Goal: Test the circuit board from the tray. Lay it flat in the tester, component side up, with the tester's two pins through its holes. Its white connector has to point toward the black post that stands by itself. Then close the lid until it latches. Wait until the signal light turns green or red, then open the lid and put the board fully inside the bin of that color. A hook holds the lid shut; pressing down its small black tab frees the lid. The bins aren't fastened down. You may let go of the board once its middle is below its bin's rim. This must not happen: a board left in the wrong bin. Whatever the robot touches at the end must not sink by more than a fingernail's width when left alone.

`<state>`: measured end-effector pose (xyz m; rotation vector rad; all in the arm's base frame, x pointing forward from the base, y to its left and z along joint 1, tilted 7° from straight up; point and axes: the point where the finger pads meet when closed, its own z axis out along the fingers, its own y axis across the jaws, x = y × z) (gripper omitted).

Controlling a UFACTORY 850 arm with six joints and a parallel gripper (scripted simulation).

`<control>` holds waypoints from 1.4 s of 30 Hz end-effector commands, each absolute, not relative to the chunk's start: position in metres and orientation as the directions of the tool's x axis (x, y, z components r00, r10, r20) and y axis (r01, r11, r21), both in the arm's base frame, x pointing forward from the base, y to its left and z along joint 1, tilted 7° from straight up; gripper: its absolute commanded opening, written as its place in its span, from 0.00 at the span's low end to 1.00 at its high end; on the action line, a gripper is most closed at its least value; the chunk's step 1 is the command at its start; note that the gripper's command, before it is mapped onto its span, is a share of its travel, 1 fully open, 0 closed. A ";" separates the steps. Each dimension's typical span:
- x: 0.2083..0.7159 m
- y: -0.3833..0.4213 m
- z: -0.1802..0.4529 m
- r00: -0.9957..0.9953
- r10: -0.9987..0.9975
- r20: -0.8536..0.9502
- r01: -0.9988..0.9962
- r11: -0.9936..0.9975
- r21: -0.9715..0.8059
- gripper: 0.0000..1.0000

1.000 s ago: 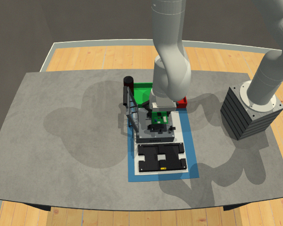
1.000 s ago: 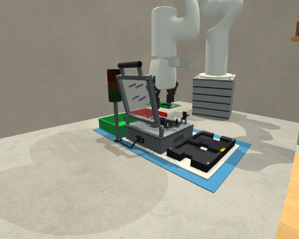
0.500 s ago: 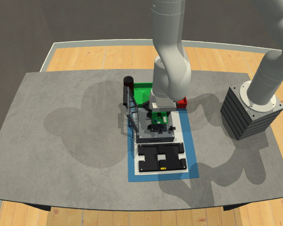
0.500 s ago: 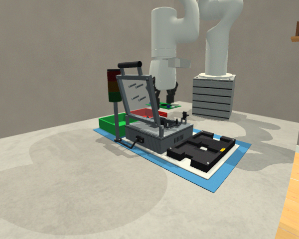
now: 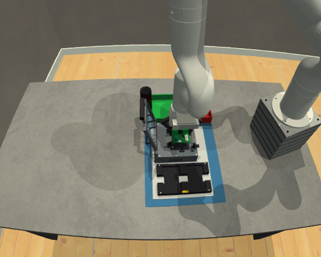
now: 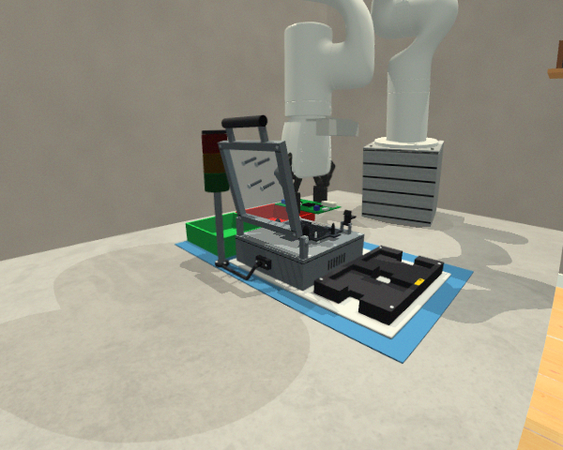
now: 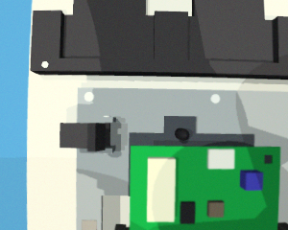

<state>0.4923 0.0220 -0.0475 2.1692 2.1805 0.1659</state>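
Tray (image 6: 384, 285): nearest, lower right of centre in the side view, on the blue mat (image 6: 418, 334); its recess holds nothing.
Tester (image 6: 296, 259): just behind the tray, bed uncovered.
Lid (image 6: 250, 143): propped up steeply at the tester's left, its probes pointing my way.
Lone post (image 6: 348, 217): at the tester's right edge.
My gripper (image 6: 310, 191): fingers spread wide and clamped on the board's edges.
Board (image 6: 315, 206): in the air over the tester's far end, level, parts up; the white connector (image 7: 161, 189) sits at the lower centre of the wrist view.
Risk, snag: I judge my left finger could clip the lid frame, which stands just beside it.
Risk, seating: coming down off the pins would leave the board tilted; a connector turned away from the post would spoil the test.
Bins: green bin (image 6: 204, 232) and red bin (image 6: 267, 212) behind the tester, loose, easily shoved.
Signal light (image 6: 213, 162): left of the lid, no segment plainly lit.
Pedestal (image 6: 369, 193): far right, well apart.
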 end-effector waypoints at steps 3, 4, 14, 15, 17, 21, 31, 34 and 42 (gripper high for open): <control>0.495 0.022 -0.060 -0.007 1.000 0.030 0.993 0.003 0.122 0.79; 0.495 0.022 -0.062 -0.007 1.000 0.030 0.993 0.003 0.122 0.79; 0.496 0.023 -0.075 -0.007 1.000 0.030 0.993 0.003 0.122 0.79; 0.497 0.023 -0.075 -0.007 1.000 0.030 0.993 0.003 0.122 0.79; 0.497 0.023 -0.076 -0.007 1.000 0.030 0.993 0.003 0.122 0.79; 0.497 0.023 -0.077 -0.007 1.000 0.030 0.993 0.003 0.122 0.79; 0.497 0.023 -0.077 -0.007 1.000 0.030 0.993 0.003 0.122 0.79; 0.497 0.023 -0.077 -0.007 1.000 0.030 0.993 0.003 0.122 0.79; 0.497 0.023 -0.077 -0.007 1.000 0.030 0.993 0.003 0.122 0.79</control>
